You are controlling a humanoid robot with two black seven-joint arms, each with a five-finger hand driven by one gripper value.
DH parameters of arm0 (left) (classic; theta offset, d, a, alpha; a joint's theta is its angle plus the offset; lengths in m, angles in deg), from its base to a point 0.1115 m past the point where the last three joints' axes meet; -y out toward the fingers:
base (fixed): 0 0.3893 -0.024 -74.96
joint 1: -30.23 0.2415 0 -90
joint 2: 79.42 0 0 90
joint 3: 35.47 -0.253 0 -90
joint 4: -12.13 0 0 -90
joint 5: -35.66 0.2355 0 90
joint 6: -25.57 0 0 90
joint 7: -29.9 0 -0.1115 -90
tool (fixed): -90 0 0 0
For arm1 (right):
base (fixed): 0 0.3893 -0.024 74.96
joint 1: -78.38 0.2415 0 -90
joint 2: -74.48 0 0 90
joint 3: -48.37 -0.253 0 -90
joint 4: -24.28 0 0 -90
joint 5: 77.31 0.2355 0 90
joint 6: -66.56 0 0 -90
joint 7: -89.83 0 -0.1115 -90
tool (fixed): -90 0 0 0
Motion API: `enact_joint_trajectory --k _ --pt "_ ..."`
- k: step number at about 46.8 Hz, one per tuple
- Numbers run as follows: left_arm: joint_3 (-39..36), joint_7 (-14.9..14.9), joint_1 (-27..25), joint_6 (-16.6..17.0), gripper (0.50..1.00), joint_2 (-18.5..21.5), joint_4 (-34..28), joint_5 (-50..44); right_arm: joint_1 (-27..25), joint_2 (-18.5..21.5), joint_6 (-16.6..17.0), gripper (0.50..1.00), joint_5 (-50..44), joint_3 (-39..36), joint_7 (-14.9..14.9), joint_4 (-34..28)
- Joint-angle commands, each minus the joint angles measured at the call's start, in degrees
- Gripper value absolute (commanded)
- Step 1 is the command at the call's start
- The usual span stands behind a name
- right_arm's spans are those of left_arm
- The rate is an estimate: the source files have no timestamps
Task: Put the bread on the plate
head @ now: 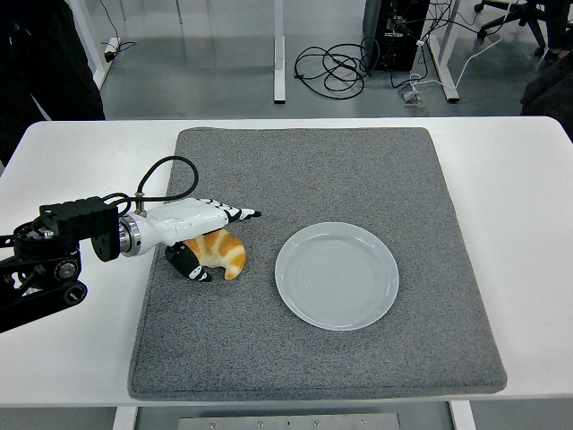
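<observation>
A golden croissant (226,254) lies on the grey mat (358,170), left of the round pale plate (337,275). My left hand (219,236), white with black fingertips, reaches in from the left and straddles the bread. Its fingers (235,213) stretch straight over the croissant's far side and its thumb (189,262) sits low against the near-left end. The hand hides the croissant's left end and part of its far edge. The fingers are still spread and not wrapped around the bread. The plate holds nothing. My right arm is out of view.
The mat covers the middle of the white table (72,358). Beyond the far edge, cables (327,67) lie on the floor among desk legs. A person in dark clothes (40,63) stands at the top left.
</observation>
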Motion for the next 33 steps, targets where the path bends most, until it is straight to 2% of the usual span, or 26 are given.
enact_joint_trajectory --k 1,22,33 --pt "-0.07 -1.19 0.00 0.25 0.960 -0.52 0.46 0.10 0.00 0.00 0.00 1.000 0.00 0.00 0.00 0.01" --pt "-0.07 -1.37 0.79 1.13 0.916 -1.66 2.75 1.68 0.00 0.00 0.00 1.000 0.00 0.00 0.00 0.01" --pt "-0.07 -1.37 1.05 1.65 0.915 -2.36 3.45 1.68 0.00 0.00 0.00 1.000 0.00 0.00 0.00 0.01"
